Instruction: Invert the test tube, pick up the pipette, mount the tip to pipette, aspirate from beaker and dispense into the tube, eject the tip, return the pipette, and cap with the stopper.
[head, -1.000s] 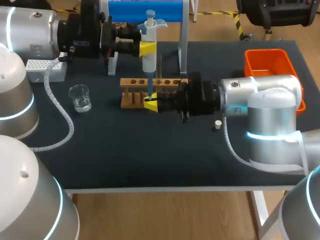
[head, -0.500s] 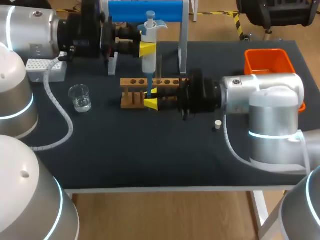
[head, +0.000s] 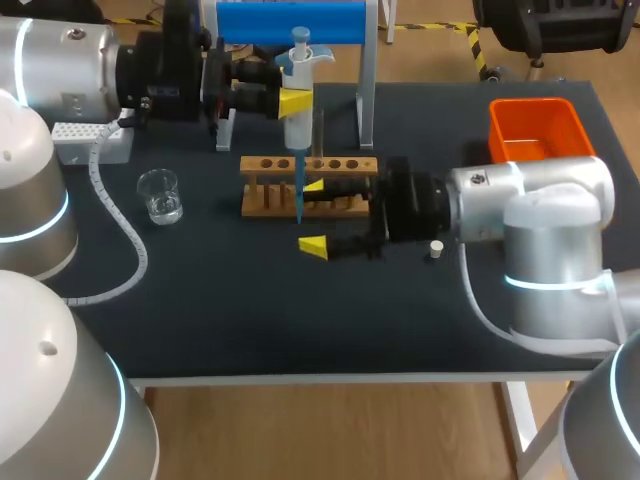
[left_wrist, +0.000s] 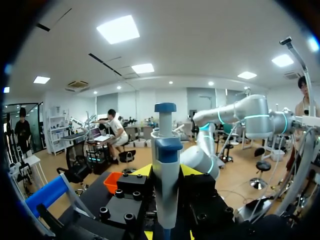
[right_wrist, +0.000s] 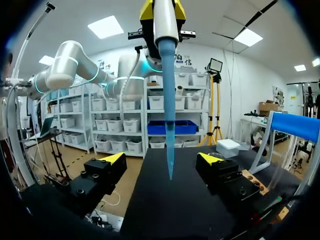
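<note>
The pipette (head: 298, 60) is off its stand and carries a blue tip (right_wrist: 169, 125), so pickup and tip mounting look done. I cannot tell whether the tip holds liquid. Judging from that, aspirating at the beaker (head: 160, 195), dispensing, ejecting, returning and capping are left to do.

The pipette hangs upright, with a white body and a blue plunger head, and the left gripper (head: 295, 98) is clamped on its body. Its long tapering tip points down between the spread fingers of the right gripper (head: 313, 216), touching neither.

The wooden tube rack (head: 345, 165) sits just beside the farther finger. The beaker is well off to the side, and the white stopper (head: 436, 246) lies loose behind the right fingers.
</note>
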